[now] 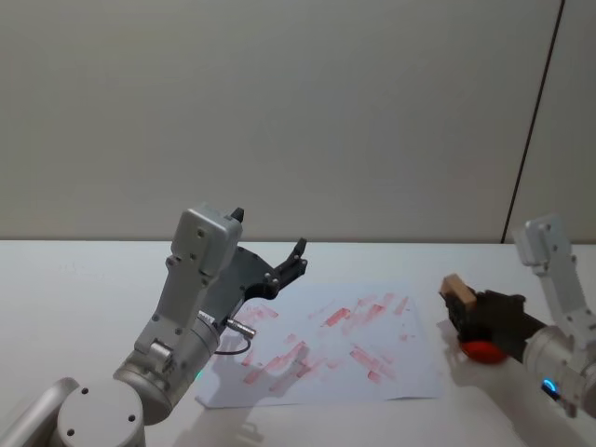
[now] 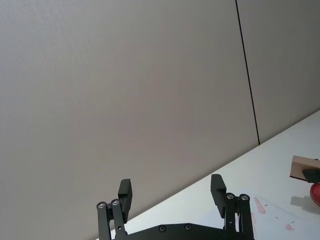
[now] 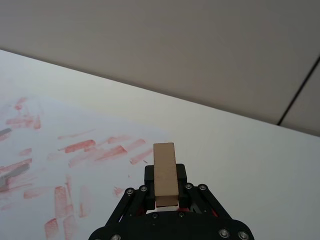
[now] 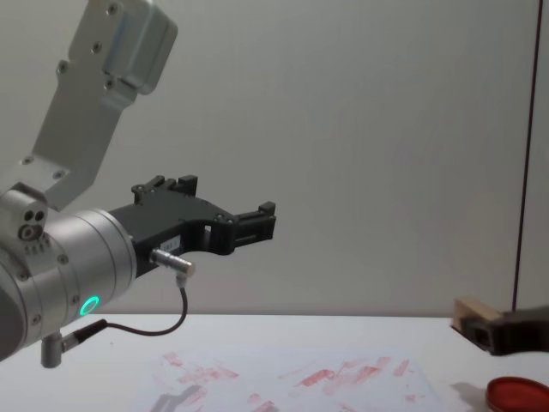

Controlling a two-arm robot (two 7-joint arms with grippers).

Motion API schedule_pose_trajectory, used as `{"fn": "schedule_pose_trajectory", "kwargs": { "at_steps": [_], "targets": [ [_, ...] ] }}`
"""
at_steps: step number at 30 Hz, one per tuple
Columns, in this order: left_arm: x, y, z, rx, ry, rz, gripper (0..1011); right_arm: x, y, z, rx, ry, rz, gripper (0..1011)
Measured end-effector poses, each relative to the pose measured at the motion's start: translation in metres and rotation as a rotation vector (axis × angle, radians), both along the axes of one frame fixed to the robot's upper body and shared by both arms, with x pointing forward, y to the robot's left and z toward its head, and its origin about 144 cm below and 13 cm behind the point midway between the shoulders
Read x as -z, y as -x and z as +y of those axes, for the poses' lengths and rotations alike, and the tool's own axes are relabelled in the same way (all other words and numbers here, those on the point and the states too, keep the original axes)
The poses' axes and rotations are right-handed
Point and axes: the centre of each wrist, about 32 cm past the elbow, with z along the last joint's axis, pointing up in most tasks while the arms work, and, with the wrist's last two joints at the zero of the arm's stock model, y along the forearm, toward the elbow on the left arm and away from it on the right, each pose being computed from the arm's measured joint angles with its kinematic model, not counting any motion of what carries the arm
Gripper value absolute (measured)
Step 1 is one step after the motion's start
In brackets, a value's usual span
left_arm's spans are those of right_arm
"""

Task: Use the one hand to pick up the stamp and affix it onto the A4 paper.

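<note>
The right pincer (image 1: pixel 464 304) is clenched on the stamp (image 1: pixel 456 290), holding the wooden block clear of the white bench (image 1: pixel 74 289), just off the right edge of the paper (image 1: pixel 410 372). In the right wrist view the stamp (image 3: pixel 165 172) stands lengthwise between the black fingers (image 3: pixel 150 175), its free end pointing toward the paper (image 3: pixel 45 150). A round red ink pad (image 1: pixel 480 351) lies on the bench under the pincer's body, beside the sheet. In the chest view the stamp (image 4: pixel 472 310) hangs above the ink pad (image 4: pixel 517 393) and a little to its left.

The paper, covered with smudged red prints, lies flat at the middle of the bench. The left pincer (image 2: pixel 171 187) is released, its two fingers (image 2: pixel 125 192) spread wide apart and holding nothing, raised above the left part of the sheet and pointing toward the wall.
</note>
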Motion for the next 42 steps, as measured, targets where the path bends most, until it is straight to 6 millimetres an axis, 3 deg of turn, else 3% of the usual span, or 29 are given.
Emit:
{"fn": "schedule_pose_trajectory", "kwargs": {
  "at_steps": [21,30,42],
  "targets": [
    [0.000,0.000,0.000,0.000,0.000,0.000,1002,-0.011,-0.025,0.021,-0.318,0.036,-0.013,221],
    [0.000,0.000,0.000,0.000,0.000,0.000,1002,-0.002,-0.039,0.033,-0.469,0.093,0.097,221],
    [0.000,0.000,0.000,0.000,0.000,0.000,1002,0.009,-0.052,0.044,-0.549,0.152,0.210,221]
  ]
}}
